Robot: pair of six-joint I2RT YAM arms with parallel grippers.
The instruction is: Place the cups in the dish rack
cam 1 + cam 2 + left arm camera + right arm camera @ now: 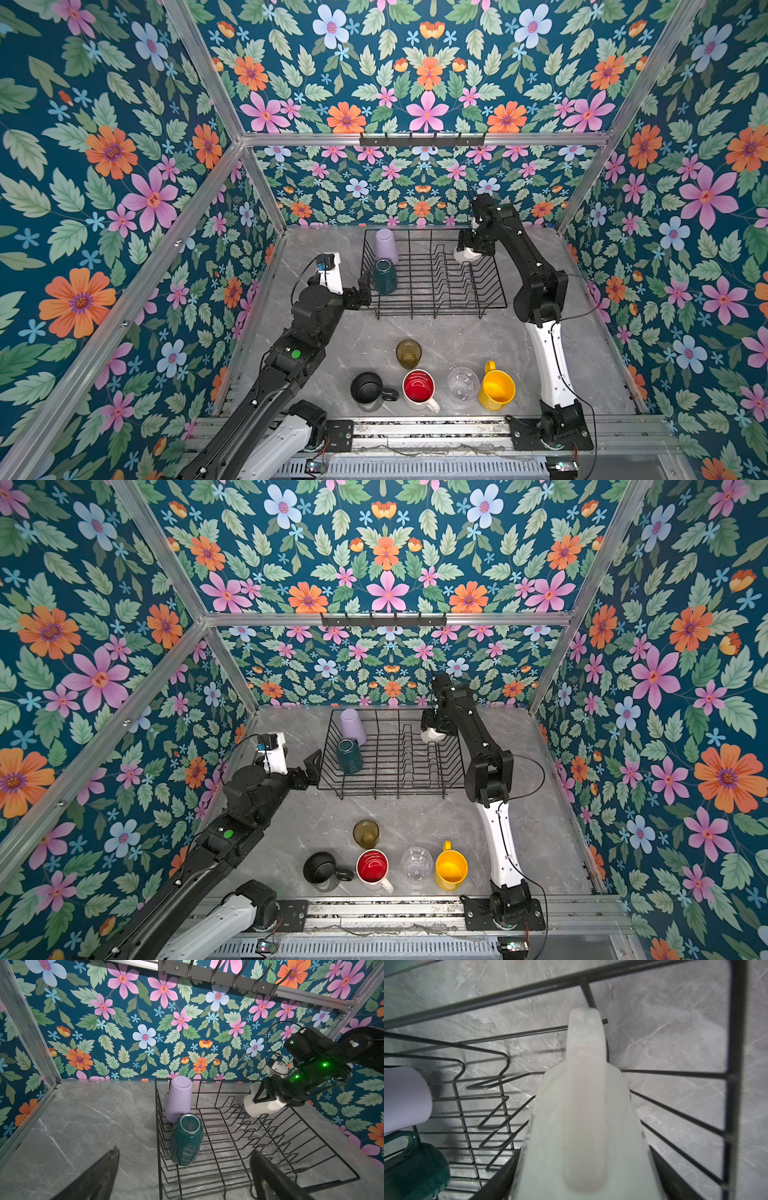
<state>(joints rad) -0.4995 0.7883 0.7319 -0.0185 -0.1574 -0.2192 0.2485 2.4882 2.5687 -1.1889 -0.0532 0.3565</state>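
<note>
The black wire dish rack (440,309) (395,789) stands at the back of the table. Inside it, on the left, a lilac tumbler (385,246) (178,1099) and a teal mug (384,276) (186,1138) sit bottom up. My right gripper (469,249) (583,1167) is shut on a cream-white mug (261,1105) (583,1126), held above the rack's back right part. My left gripper (363,291) (185,1153) is open beside the rack's left wall, holding nothing. Near the front stand an amber glass (408,353), black mug (367,387), red-inside white mug (419,386), clear glass (462,383) and yellow mug (496,388).
The grey marble table (332,353) is closed in by floral walls and aluminium frame posts. A black hook rail (422,140) hangs on the back crossbar above the rack. Both arm bases sit on the front rail (436,432).
</note>
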